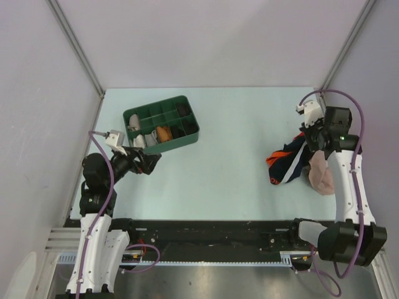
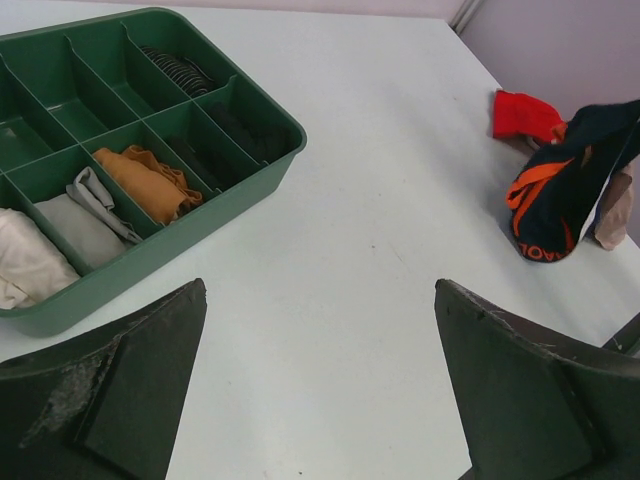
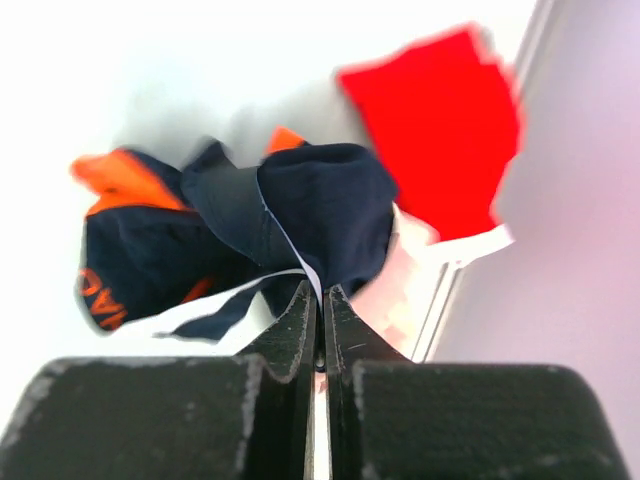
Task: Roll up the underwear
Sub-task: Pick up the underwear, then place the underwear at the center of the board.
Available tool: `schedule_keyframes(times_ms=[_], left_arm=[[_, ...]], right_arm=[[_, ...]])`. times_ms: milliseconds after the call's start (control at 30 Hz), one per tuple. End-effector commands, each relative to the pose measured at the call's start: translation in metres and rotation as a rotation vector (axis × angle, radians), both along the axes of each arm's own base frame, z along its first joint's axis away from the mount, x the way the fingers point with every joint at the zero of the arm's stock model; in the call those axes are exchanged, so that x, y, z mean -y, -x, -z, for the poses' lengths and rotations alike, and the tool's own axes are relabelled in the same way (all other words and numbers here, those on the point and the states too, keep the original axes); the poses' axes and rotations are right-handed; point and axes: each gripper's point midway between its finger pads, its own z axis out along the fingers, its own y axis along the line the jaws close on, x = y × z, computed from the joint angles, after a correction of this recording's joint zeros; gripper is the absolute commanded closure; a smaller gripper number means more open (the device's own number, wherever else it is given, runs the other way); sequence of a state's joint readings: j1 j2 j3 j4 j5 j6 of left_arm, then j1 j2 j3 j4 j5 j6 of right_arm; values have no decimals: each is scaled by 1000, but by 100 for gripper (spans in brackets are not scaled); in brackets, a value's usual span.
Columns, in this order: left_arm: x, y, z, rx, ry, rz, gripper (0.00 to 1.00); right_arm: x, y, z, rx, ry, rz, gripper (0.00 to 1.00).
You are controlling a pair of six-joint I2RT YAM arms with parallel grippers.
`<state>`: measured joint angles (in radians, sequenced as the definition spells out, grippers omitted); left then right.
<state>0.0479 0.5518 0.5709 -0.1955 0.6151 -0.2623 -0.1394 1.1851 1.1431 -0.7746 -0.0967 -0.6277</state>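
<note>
The navy-blue underwear (image 1: pixel 287 162) with orange trim hangs bunched at the right of the table, lifted by one edge. My right gripper (image 1: pixel 310 138) is shut on its upper edge; in the right wrist view the fingers (image 3: pixel 322 296) pinch the navy fabric (image 3: pixel 300 200). The underwear also shows in the left wrist view (image 2: pixel 560 190). My left gripper (image 1: pixel 151 163) is open and empty, high over the table near the green tray, its fingers (image 2: pixel 130 370) wide apart.
A green divided tray (image 1: pixel 190 138) holding rolled garments stands at the back left. A beige-pink cloth (image 1: pixel 321 173) lies beside the underwear at the right edge. A red cloth (image 2: pixel 525 113) lies behind it, near the right wall.
</note>
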Motion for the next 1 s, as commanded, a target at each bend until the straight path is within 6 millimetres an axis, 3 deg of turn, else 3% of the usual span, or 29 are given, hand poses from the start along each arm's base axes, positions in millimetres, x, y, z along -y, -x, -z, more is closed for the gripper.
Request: schedule_keyframes(times_ms=[0, 233, 300, 400, 467, 533, 567, 667, 733, 833, 867, 933, 967], left_arm=[[6, 2, -4, 20, 13, 38, 0], [8, 3, -5, 26, 14, 52, 0], [9, 3, -4, 26, 16, 61, 0], [13, 5, -6, 34, 25, 85, 0], [17, 7, -6, 24, 46, 112, 0], [23, 11, -11, 46, 60, 159, 0], [25, 11, -9, 32, 77, 166, 0], [28, 12, -10, 28, 89, 190, 0], [33, 13, -9, 21, 103, 229, 0], [38, 14, -7, -8, 122, 269, 0], [40, 13, -5, -25, 127, 275, 0], [44, 12, -1, -68, 130, 293, 1], [44, 11, 1, -73, 118, 293, 1]], right_arm=[[-26, 1, -70, 181, -77, -73, 100], [-40, -4, -166, 473, -163, -77, 100], [-57, -2, -190, 519, -226, -148, 100], [-106, 8, -191, 458, -336, -349, 100], [-161, 33, -176, 360, -419, -582, 100], [-188, 54, -152, 277, -453, -730, 98], [-210, 72, -148, 237, -501, -840, 96], [-238, 99, -135, 149, -554, -995, 94], [-243, 96, -132, 136, -584, -993, 95], [-244, 69, -83, 57, -544, -926, 96], [-238, 57, -40, -34, -519, -852, 96], [-238, 33, -9, -48, -496, -788, 95], [-234, 18, 21, -111, -476, -717, 95]])
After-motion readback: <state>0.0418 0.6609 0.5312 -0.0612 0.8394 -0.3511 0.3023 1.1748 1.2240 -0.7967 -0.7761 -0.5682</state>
